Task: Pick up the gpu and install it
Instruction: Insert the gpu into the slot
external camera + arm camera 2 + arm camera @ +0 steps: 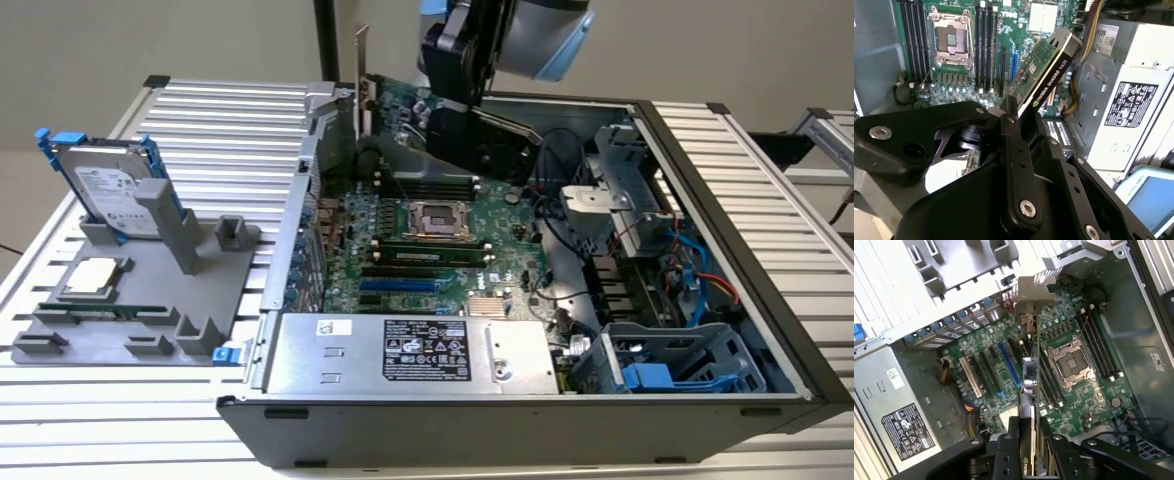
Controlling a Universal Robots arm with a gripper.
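Note:
My gripper (461,108) is shut on the gpu (400,102) and holds it in the air above the back part of the open computer case (747,250). The card hangs tilted, its silver end bracket (360,70) pointing up toward the case's rear wall. The second wrist view shows the gripper (1026,120) clamped around the middle of the gpu (1046,67), green board on one face and black shroud on the other. In the first wrist view the gpu (1029,360) appears edge-on between the fingers (1009,427), hanging over the motherboard (1084,405) near the blue slot (1009,367).
A grey fixture (134,300) on the exterior view's left carries a silver hard drive with blue rails (100,185) and a processor chip (91,278). Inside the case are the power supply (400,350), the empty processor socket (434,218), cables (694,270) and a drive cage (674,365).

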